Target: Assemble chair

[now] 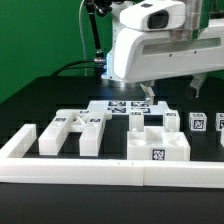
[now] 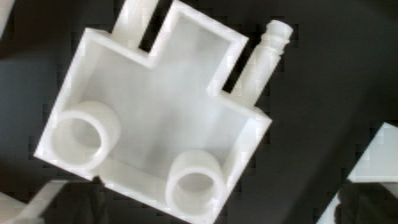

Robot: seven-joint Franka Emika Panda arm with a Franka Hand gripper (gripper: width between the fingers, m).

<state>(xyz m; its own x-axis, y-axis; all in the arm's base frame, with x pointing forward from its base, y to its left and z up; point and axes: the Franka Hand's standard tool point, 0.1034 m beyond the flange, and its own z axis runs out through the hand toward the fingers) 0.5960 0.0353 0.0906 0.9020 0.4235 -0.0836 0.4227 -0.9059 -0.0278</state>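
Observation:
The chair parts are white blocks with square tags. In the exterior view a two-legged piece with a cross brace lies at the left, a chunky block in the middle, and two cube-ended pieces at the right. My gripper hangs low behind the middle block, over the table. The wrist view is filled by a flat white panel with two round sockets and a notched edge. A ribbed white peg lies against it. My gripper looks open, its dark fingers at the frame's corners, touching nothing.
The marker board lies flat behind the parts. A long low white border rail runs along the front. The table is black, with a green backdrop behind.

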